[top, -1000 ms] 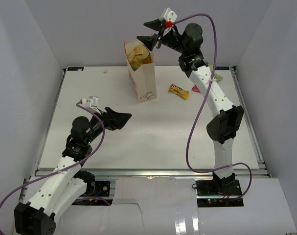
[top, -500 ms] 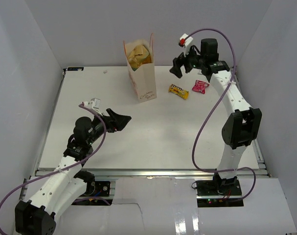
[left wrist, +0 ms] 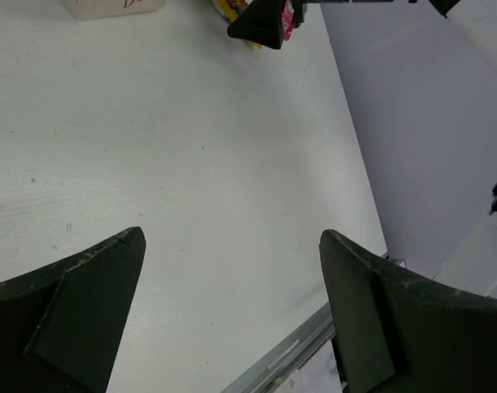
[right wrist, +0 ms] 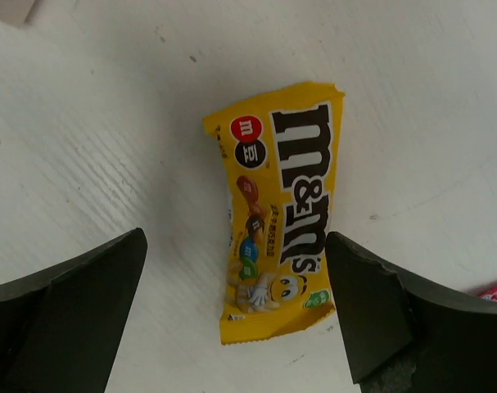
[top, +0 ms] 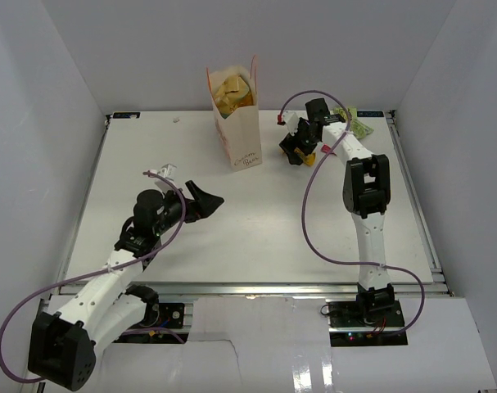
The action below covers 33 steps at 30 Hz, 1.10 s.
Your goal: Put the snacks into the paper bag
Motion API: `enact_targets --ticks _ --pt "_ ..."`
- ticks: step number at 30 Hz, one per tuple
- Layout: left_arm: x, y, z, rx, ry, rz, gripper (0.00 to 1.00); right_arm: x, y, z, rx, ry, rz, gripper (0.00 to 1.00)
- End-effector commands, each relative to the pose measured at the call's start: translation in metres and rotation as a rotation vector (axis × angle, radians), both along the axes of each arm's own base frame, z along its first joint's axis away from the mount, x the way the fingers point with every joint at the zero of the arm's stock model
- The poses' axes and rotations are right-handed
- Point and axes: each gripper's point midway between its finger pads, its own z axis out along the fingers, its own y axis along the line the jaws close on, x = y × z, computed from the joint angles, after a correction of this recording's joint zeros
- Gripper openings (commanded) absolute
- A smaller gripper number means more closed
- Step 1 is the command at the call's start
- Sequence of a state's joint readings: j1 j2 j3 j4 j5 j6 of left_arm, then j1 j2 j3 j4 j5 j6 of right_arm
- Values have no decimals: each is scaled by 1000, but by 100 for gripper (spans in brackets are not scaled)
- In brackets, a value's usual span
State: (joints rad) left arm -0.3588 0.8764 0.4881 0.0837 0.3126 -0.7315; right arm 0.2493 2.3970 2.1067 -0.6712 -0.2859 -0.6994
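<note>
Right gripper (right wrist: 234, 246) is spread wide and holds nothing. It has travelled from above the mouth of the paper bag (top: 241, 135) down to the table (top: 150, 147), and now hangs low over the yellow candy packet (right wrist: 277, 221). One finger stands on each long side of the packet, with neither finger touching it.

The left gripper (top: 205, 199) is likewise released and empty. It has barely moved and hovers over bare table, well apart from every snack.

**Meaning for the task**
- The chip bag (top: 232, 92) sits inside the paper bag, its top showing at the mouth.
- The yellow candy packet appears to be the next item. The grasp has not yet closed.
- The pink packet (right wrist: 494, 291) and the green packet (top: 356, 124) remain on the table.

**Edges and clearance**
- The packet lies flat, so the fingertips probably need to reach the table surface before they pinch.
- Bare table shows on both long sides of the packet, more on the left finger's side.
- The pink packet lies just beside the right-hand finger. Closing inward should move that finger away from it.
- The paper bag stands near, to the left of the gripper in the top view. A straight lift should precede any move toward its mouth.
- The chip bag fills much of the opening, and the room left beside it cannot be judged.
</note>
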Motion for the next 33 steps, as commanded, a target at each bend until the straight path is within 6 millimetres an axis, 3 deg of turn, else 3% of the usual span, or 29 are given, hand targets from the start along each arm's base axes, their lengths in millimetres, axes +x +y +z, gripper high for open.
enact_targets --ticks 1,4,12,17,19,22,28,33 --pt "-6 2 16 -46 -41 6 98 31 3 30 -35 -147 -26 94" --pt "-8 5 13 -48 -36 24 98 36 3 19 -42 -148 -35 90" --pt "-2 -1 15 -44 -26 6 98 13 -3 -3 3 -40 -27 51" --pt "0 -4 15 -48 -29 -11 98 4 -14 -3 36 -1 -45 33" --pt "0 -4 14 -47 -28 -11 98 -4 -10 1 90 28 -20 26" --pt "-1 -4 12 -48 -26 -11 98 -18 -4 18 179 49 24 19" --pt "-3 -2 12 -51 -34 -8 98 -46 14 95 332 -25 132 11" --pt "-3 -3 11 -52 -39 -11 98 -75 31 182 480 -120 219 9"
